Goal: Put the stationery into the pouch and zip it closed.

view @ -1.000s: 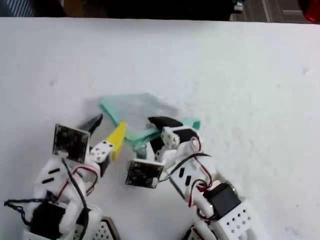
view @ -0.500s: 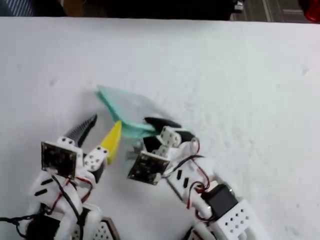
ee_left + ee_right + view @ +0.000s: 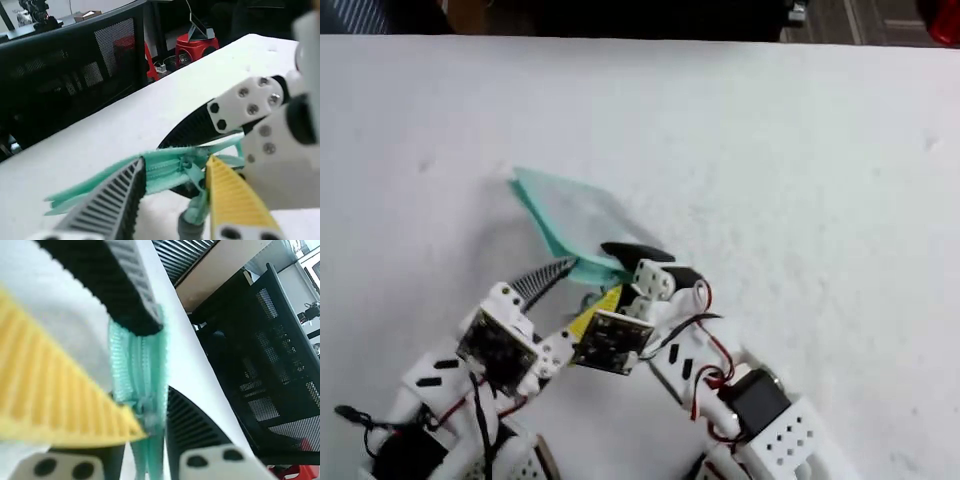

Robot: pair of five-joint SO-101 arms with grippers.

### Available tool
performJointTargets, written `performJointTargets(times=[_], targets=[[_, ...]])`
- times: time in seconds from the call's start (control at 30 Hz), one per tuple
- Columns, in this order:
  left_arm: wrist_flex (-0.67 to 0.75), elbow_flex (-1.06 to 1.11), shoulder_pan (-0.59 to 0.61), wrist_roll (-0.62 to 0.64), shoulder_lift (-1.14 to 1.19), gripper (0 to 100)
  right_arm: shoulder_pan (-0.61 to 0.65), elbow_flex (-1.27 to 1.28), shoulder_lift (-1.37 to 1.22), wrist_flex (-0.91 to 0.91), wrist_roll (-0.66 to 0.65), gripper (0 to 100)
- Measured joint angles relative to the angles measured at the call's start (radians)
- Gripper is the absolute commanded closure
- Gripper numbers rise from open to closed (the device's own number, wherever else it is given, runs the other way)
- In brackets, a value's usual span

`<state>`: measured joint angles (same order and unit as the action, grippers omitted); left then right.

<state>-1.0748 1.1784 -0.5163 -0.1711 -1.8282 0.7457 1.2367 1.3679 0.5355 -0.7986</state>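
The left hand [image 3: 176, 165] is held with its fingers apart, astride the zip pull [image 3: 192, 172]. Just beyond it, the near edge of the pouch [image 3: 570, 212] is clamped by the right hand [image 3: 620, 260], and the rest trails onto the table [image 3: 770, 150]. The pouch is judged light and limp, apt to bunch, so the small pull should be pinched.

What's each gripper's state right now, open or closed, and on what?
Left gripper: open, straddling the zipper pull of the pouch.
Right gripper: closed on the pouch's end.
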Motion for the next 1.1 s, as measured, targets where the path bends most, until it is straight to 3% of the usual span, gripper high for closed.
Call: performJointTargets(times=[0.3, 0.53, 0.63, 0.93, 1.1], targets=[[-0.003, -0.005, 0.005, -0.005, 0.000, 78, -0.077, -0.012, -0.002, 0.000, 0.127, 98.1], [-0.104, -0.135, 0.161, -0.006, 0.002, 78, -0.135, -0.035, 0.005, -0.002, 0.155, 98.1], [-0.167, -0.219, 0.204, -0.017, 0.002, 72, -0.144, -0.060, 0.005, 0.003, 0.157, 98.1], [-0.176, -0.278, 0.295, -0.270, 0.002, 71, -0.143, -0.222, 0.005, 0.133, 0.158, 98.1], [-0.180, -0.278, 0.362, -0.405, 0.002, 71, -0.080, -0.311, 0.006, 0.255, 0.143, 98.1]])
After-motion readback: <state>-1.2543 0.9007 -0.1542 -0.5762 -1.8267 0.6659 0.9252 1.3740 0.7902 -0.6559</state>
